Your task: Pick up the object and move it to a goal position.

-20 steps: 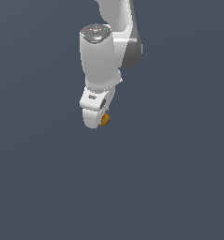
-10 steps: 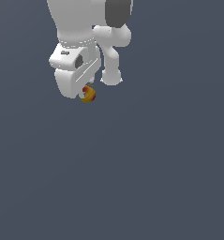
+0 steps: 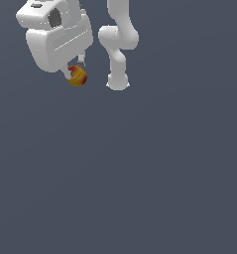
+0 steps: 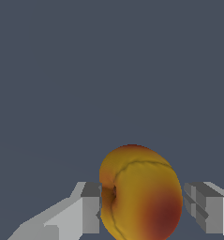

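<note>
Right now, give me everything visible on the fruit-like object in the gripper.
The object is a small, roundish, smooth-skinned fruit, yellow-orange with a dark red blush on one side and a creased seam curving across its top. In the wrist view it sits between the gripper fingers; one finger pad touches it, and the other looks just apart or barely touching. In the exterior view it hangs under the white hand, near the frame's upper left, against plain grey background.
</note>
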Robot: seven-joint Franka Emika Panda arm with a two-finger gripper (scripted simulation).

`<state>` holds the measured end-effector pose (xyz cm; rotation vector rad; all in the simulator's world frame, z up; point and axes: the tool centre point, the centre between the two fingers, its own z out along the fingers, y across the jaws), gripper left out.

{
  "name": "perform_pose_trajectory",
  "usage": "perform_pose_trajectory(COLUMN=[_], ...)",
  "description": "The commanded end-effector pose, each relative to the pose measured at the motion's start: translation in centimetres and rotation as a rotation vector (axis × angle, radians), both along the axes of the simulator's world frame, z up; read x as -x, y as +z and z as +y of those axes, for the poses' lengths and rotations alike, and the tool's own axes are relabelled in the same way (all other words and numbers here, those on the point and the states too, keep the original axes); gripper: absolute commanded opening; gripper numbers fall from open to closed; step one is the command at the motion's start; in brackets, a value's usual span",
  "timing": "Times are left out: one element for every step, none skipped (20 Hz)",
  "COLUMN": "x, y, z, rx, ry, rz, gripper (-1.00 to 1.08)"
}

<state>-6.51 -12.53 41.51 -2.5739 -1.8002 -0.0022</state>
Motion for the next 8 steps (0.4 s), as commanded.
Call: perform_pose_trajectory(x=[0.2,0.3,0.3,0.4,0.4,0.4,0.4,0.4], y=[1.2,1.5,1.8,2.0,2.2,2.3,2.4,2.4], z=[-0.6,-0.8,-0.9,-1.0,-1.1,-1.2,-1.2,-1.3], rx=[0.0,0.0,0.001,0.001,0.001,0.001,0.001,0.001], ry=[0.0,0.0,0.0,0.0,0.0,0.0,0.0,0.0], rz=[0.0,0.0,0.001,0.001,0.001,0.001,0.001,0.001], gripper=[-1.0,-1.0,-1.0,-1.0,-1.0,-1.0,-1.0,-1.0])
